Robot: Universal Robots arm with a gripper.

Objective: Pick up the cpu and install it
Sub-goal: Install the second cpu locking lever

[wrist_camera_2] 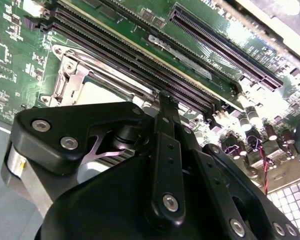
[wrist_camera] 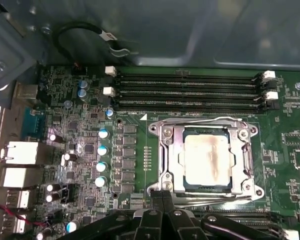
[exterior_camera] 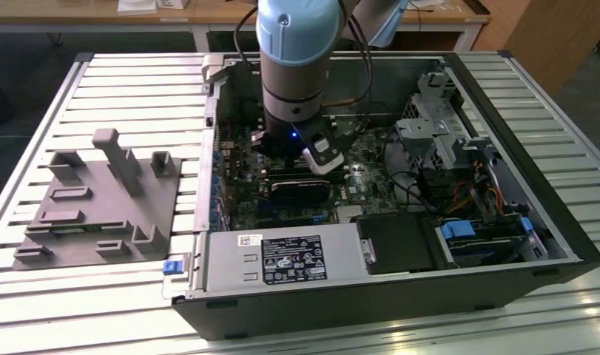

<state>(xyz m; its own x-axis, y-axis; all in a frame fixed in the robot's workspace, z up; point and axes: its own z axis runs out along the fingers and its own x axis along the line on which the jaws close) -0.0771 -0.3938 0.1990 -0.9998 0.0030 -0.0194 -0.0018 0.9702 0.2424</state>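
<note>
- The cpu (wrist_camera: 207, 159), the silver-grey square chip, sits seated inside the motherboard socket (wrist_camera: 167, 160); the socket's metal frame surrounds it on all sides, and nothing holds it.
- Computer case (exterior_camera: 536, 222): open on the slatted table (exterior_camera: 43, 96), with the motherboard (wrist_camera: 135, 150) lying flat on its floor around the socket.
- Robot arm (exterior_camera: 294, 59): reaches down into the case, directly above the motherboard.
- Grey fixture plate (exterior_camera: 92, 214): rests on the table outside the case, well apart from the socket, towards the exterior view's left.
- Power supply (exterior_camera: 280, 260): occupies the near corner of the case, beside the motherboard.
- Memory slots (wrist_camera: 190, 92): four parallel dark rows, just beside the socket.
- Gripper (wrist_camera: 162, 200): its black fingers (wrist_camera: 156, 197) are pressed together with no gap between them and grip nothing; the tips stand at the socket's edge, just beside the cpu.
- In the second wrist view the gripper's fingers (wrist_camera_2: 166, 150) hide part of the socket (wrist_camera_2: 82, 82).
</note>
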